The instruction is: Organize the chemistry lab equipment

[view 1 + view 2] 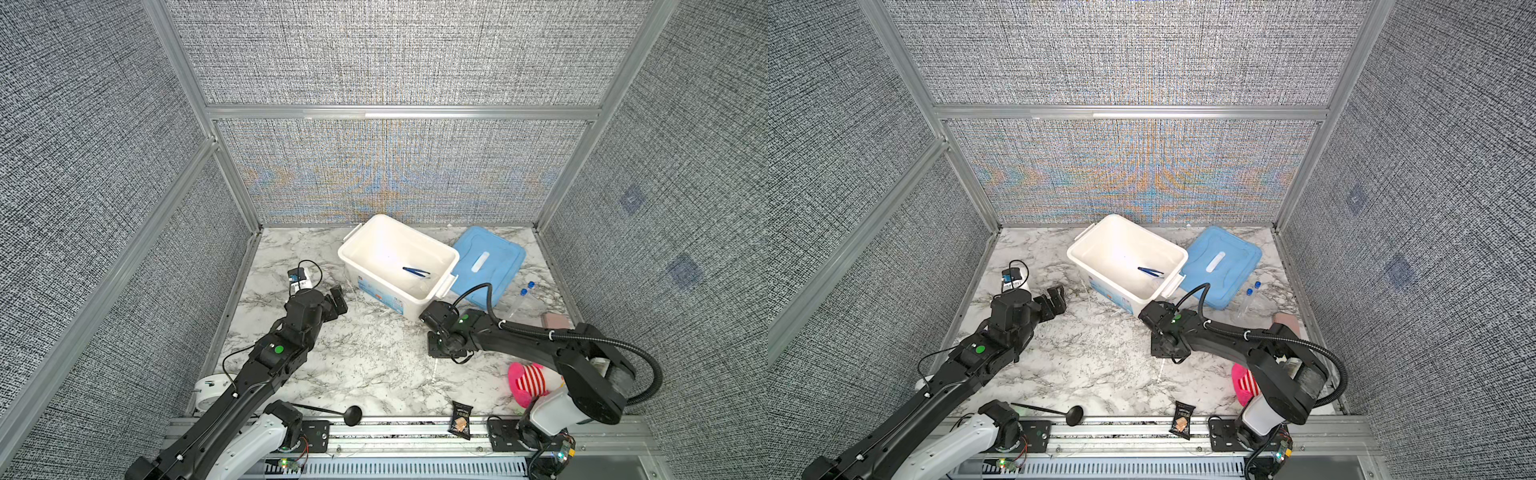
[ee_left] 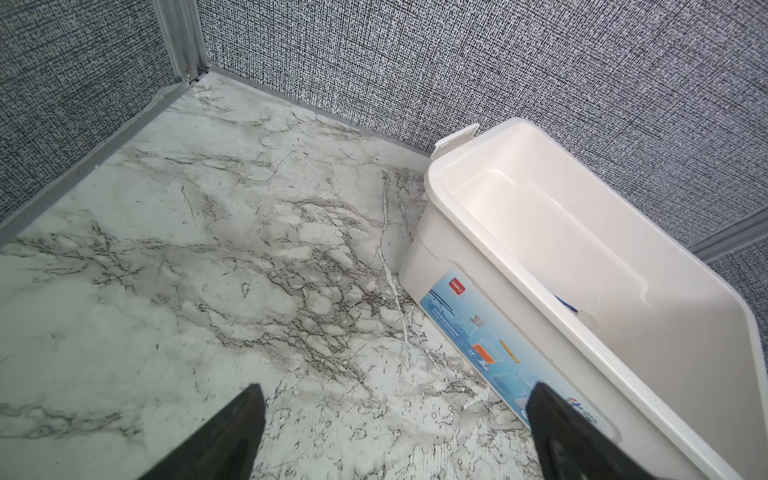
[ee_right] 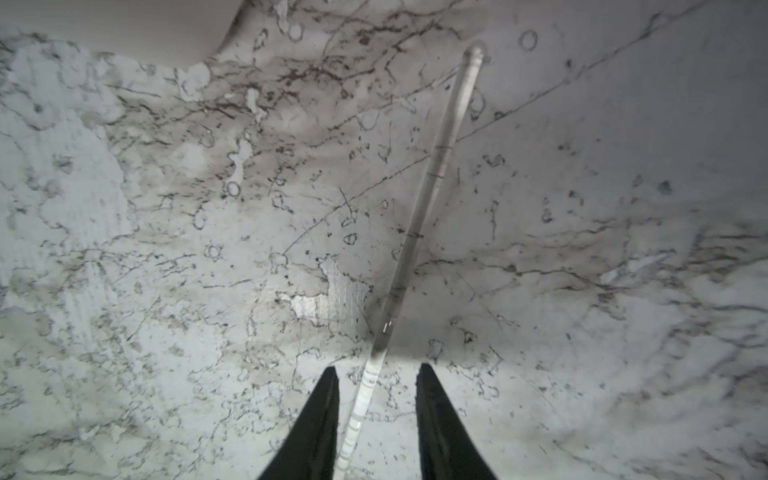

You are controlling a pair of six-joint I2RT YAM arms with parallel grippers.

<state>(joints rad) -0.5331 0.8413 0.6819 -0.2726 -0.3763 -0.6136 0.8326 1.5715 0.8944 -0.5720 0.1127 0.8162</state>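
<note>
Lower centre, right wrist view: the right gripper (image 3: 377,368) is straddling the long thin white stick (image 3: 432,166) on the marble tabletop (image 3: 166,249), jaws apart, not yet gripping. Likely next: pinching it, lifting toward the white bin (image 1: 386,237). The left gripper (image 2: 395,386) is hovering wide open.

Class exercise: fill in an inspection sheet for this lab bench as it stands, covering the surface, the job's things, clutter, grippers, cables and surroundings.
Surface: marble-pattern table, scratched, no spill seen.
Job's things: blue tweezers inside the white bin; two capped tubes on the table; thin stick lying flat on the table.
Clutter: blue lid off, beside the bin; pink plush toy; snack packet; black ladle.
Grippers: left gripper open, empty, near the bin; right gripper open, a finger either side of the stick, not gripping it.
Cables: black cable loops up from the right wrist.
Surroundings: grey fabric walls in a metal frame.
</note>
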